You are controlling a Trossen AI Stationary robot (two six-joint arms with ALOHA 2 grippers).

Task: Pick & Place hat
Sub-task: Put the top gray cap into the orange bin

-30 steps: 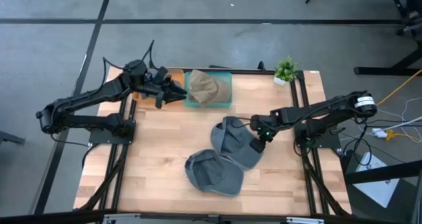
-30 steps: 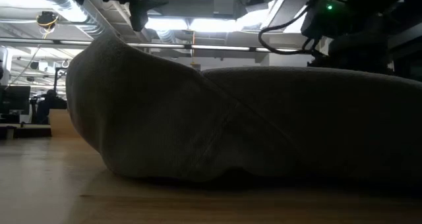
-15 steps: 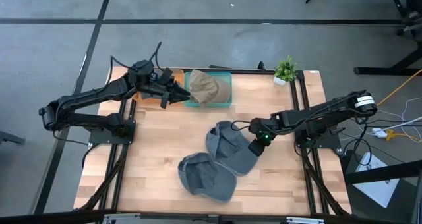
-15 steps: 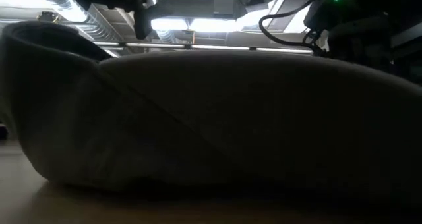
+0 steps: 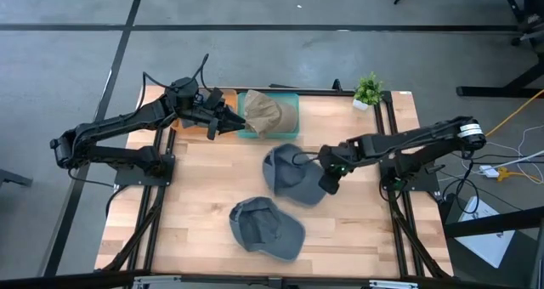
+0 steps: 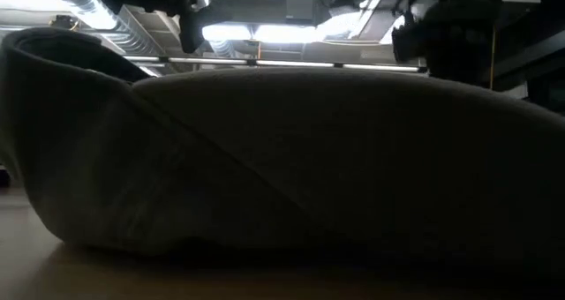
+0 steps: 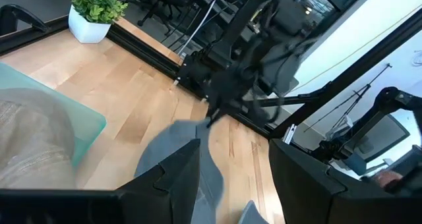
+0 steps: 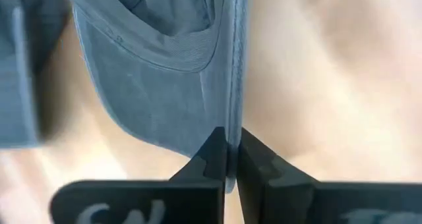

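A grey hat [image 5: 291, 173] is lifted at mid-table, with my right gripper [image 5: 328, 184] shut on its right side; the right wrist view shows the same grey hat [image 8: 151, 85] and my right gripper [image 8: 228, 159]. A second grey hat [image 5: 265, 228] lies flat on the table nearer the front edge, and it fills the low view [image 6: 282, 159]. A tan hat [image 5: 262, 112] rests in a teal tray [image 5: 291, 129] at the far edge. Just left of that tray my left gripper [image 5: 231, 123] hovers open, also seen in its own wrist view [image 7: 234, 178]. My right gripper pinches the grey hat's brim edge [image 8: 230, 122] between its two fingers. The fingers come from above and from the table's right, slanting down. The brim stands on edge in the hold, and the rest of the hat hangs away from the fingers toward the table's left.
A small potted plant [image 5: 368, 91] stands at the far right corner. Dark frame rails [image 5: 389, 144] run along the table's sides. Bare wood shows left of the hats and along the near edge.
My right gripper has risen and gone toward the far edge with the grey hat's brim. That hat first slid left together with the second one, then came up off it. The second hat has ended a little farther left and nearer the front, where it lies still.
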